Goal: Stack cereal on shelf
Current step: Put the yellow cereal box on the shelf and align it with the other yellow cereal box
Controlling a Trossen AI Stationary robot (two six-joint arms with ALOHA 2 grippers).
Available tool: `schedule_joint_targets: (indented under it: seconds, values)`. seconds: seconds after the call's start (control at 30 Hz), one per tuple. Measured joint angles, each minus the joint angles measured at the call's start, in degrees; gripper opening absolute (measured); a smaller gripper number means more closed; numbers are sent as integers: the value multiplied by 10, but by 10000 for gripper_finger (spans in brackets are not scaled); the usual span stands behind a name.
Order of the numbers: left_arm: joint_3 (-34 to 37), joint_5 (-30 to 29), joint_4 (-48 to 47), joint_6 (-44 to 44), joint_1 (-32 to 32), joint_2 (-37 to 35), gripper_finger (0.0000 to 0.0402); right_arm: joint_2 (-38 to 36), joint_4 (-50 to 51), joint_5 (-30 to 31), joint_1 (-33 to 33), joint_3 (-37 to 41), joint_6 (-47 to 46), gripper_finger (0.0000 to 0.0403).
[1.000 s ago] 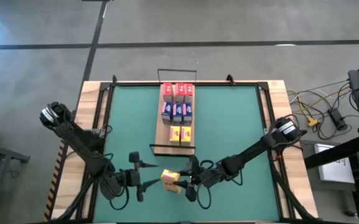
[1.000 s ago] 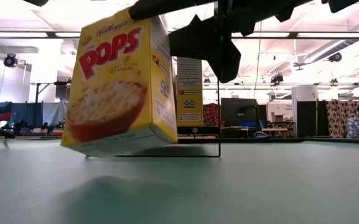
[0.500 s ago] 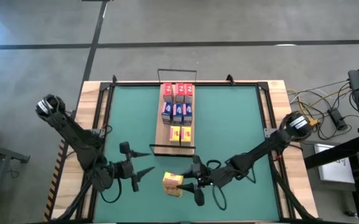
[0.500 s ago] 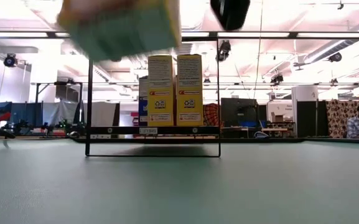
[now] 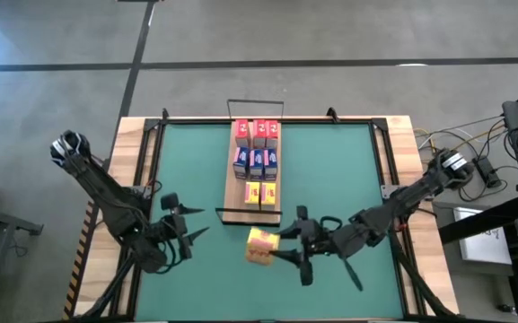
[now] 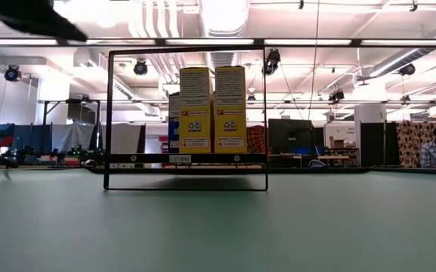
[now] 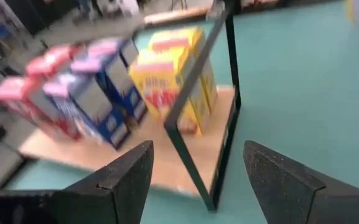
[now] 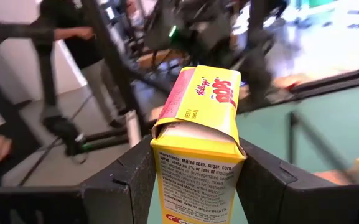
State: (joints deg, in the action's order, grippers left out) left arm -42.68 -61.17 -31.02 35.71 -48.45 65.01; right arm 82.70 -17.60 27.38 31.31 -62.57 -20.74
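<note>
Almost done: eight cereal boxes up on the shelf (image 5: pixel 237 196), three red at the far end, three blue mid, two yellow nearest. Just the ninth left. Right claw (image 5: pixel 276 248) clamped on the last yellow box (image 5: pixel 261 246), lifted clear of the green table (image 5: pixel 348 170) just off the shelf's near end. Box tilted, long axis roughly upright, top flap facing up. Left claw (image 5: pixel 187 224) open, empty, parked left of the shelf.

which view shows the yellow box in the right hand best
The right wrist view: the yellow Corn Pops box fills the frame, clamped between the right hand's fingers. The high view shows it small, just off the shelf's near end. The low and left wrist views miss it.
</note>
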Motion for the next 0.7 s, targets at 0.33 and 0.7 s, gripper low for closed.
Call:
schedule_joint_targets:
  seconds: [0.33,0.7]
  values:
    - [1,-4,-17,38,1,34,233,-24,-2,149,-18,0,83,175]
    - [0,-106,77,-91,1,2,233,-11,-83,152,-81,0,134,175]
